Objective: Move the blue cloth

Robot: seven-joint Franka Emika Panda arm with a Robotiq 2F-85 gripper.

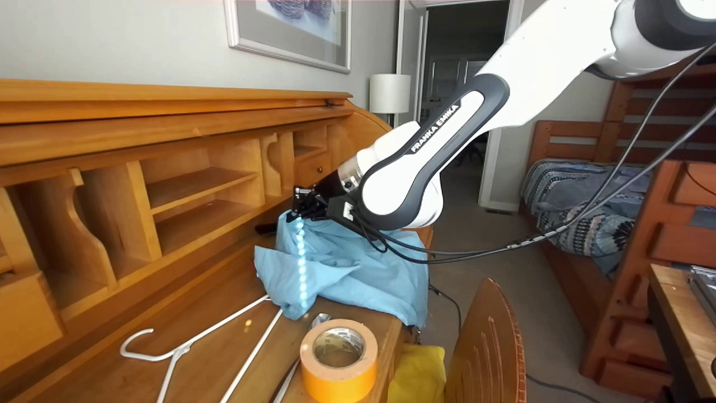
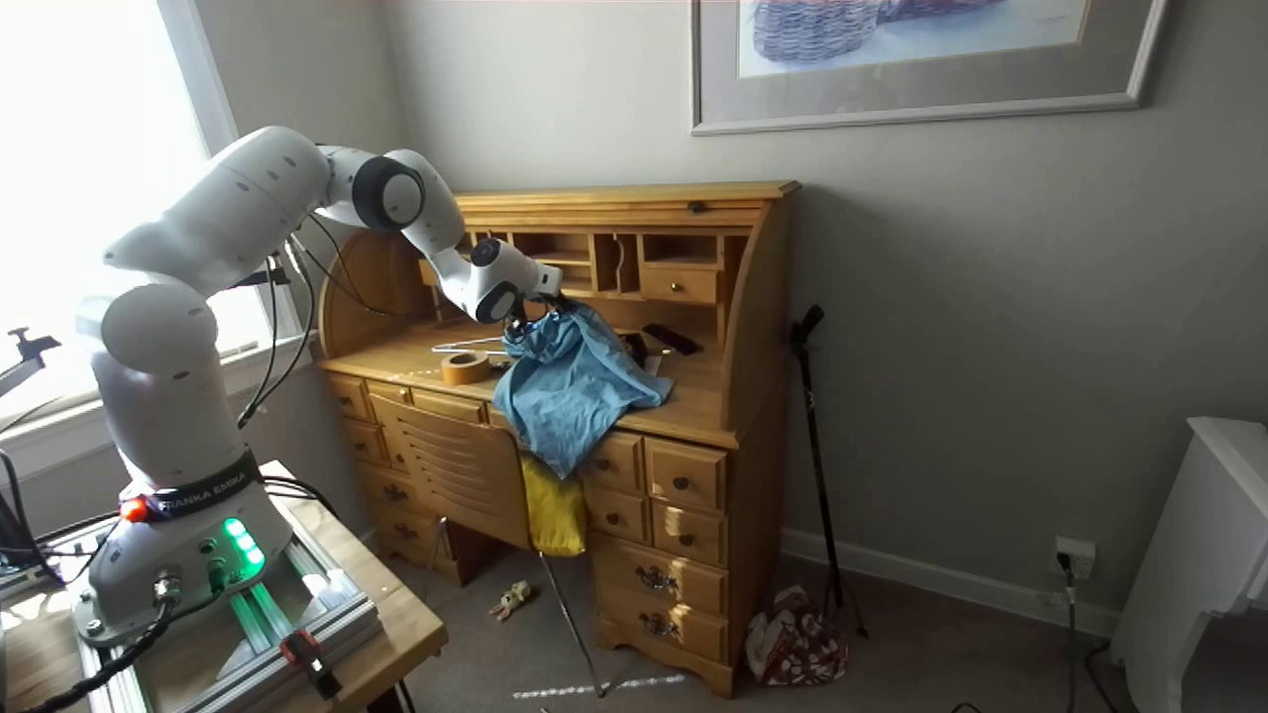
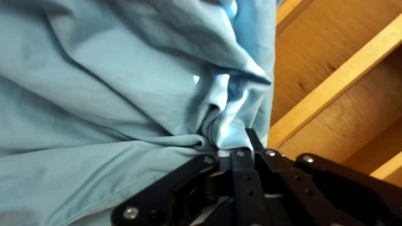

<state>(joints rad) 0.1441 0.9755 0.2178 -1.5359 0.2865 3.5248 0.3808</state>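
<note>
- A wooden roll-top desk (image 2: 693,401) stands ahead of me in an exterior view, its pigeonholes facing out.
- The white robot arm (image 2: 248,218) reaches toward it from ten o'clock.
- A brown chair (image 2: 461,470) with a slotted back stands before the desk.
- The blue cloth (image 2: 580,391) lies crumpled on the desktop, one part lifted, another hanging over the front edge toward six o'clock.
- A white hanger (image 1: 181,349) rests at the cloth's eight o'clock in an exterior view.
- The gripper (image 3: 236,151), at five o'clock in the wrist view, has its jaws closed tightly on bunched folds of the blue cloth.
- An orange tape roll (image 1: 338,385) sits near the cloth, at its six o'clock in an exterior view.
</note>
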